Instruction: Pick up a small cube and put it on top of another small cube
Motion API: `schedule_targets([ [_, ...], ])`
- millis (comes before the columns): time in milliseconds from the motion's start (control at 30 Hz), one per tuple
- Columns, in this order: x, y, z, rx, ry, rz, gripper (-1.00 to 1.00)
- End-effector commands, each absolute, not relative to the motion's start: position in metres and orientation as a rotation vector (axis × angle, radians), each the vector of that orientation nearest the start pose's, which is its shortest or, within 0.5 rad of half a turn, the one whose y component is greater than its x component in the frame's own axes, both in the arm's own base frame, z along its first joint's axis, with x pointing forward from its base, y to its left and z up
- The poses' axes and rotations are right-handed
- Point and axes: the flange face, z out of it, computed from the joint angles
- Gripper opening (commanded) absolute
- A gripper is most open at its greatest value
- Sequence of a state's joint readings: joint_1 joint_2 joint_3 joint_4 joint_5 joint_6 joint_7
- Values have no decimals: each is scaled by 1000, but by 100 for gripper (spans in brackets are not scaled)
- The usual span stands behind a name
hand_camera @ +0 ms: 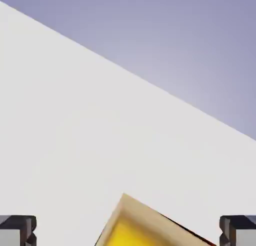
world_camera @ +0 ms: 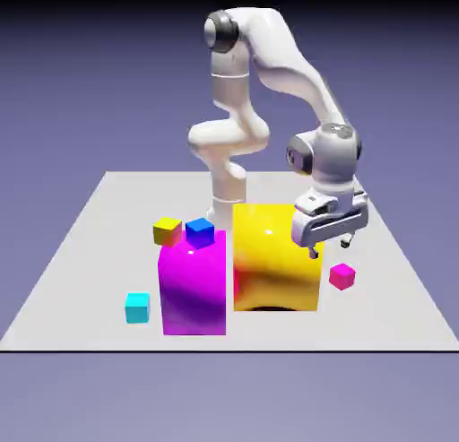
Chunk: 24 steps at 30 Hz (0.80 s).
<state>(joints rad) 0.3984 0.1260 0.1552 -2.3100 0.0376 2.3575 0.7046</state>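
The pincer is held wide open and empty, above the table beside the big yellow block. The tiny pink cube lies at its five o'clock, on the table; the cyan cube sits well apart at eight o'clock. A descent from here could clip the yellow block's corner. All pieces are rendered smooth, glossy and sharp-edged.

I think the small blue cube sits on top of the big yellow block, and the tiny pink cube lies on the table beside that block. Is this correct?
Not quite. The exterior view shows the small blue cube on top of the big magenta block, not the big yellow block. The rest holds: the tiny pink cube lies on the table beside the yellow block.
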Motion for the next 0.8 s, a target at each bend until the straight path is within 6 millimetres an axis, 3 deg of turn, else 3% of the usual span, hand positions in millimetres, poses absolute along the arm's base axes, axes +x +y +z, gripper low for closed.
schedule_targets([
  [0, 427, 284, 270, -3160, 258, 204, 0],
  [167, 354, 352, 195, -3290, 177, 500, 0],
  [333, 327, 344, 187, -3296, 339, 405, 0],
  [467, 315, 336, 123, -3296, 340, 405, 0],
  [500, 314, 335, 120, -3296, 339, 405, 0],
  [533, 314, 335, 120, -3296, 339, 405, -100],
  [567, 314, 335, 120, -3296, 339, 405, -100],
  [700, 327, 343, 183, -3296, 340, 405, -100],
  [767, 347, 344, 197, -3293, 235, 389, -100],
])
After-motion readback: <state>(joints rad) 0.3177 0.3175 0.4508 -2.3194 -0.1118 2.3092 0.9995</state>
